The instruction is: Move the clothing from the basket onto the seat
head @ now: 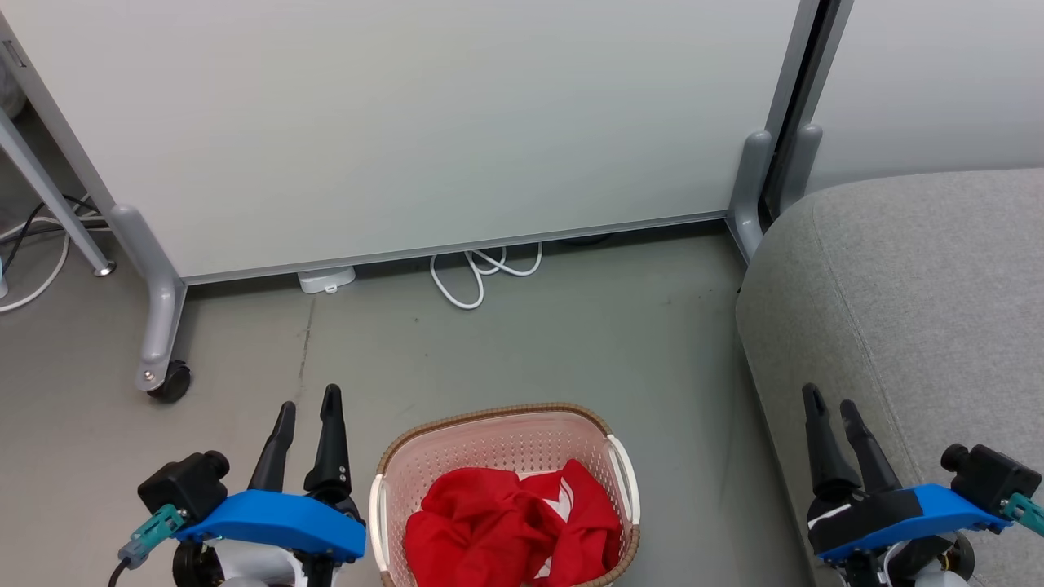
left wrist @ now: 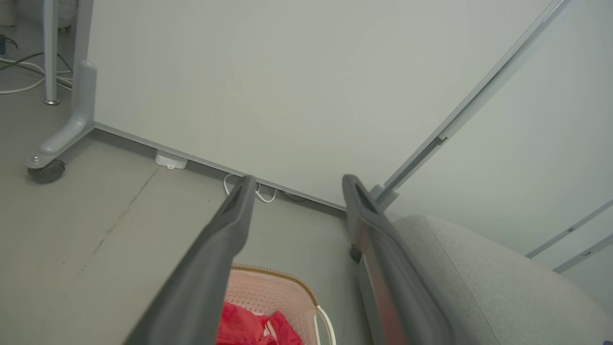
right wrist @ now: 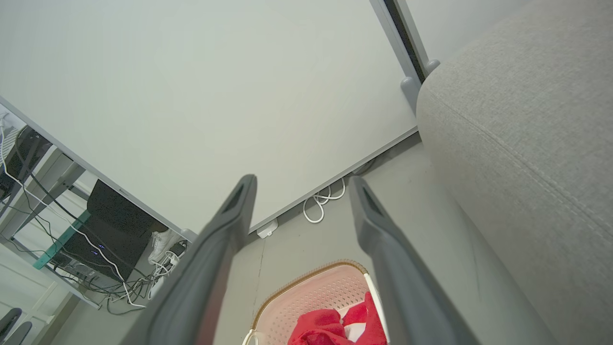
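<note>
Red clothing lies bunched in the laundry basket between the left gripper and right gripper, both with fingers spread and empty, so one should dip into the heap's middle, pinch deep, and lift clear before swinging to the sofa seat.
</note>
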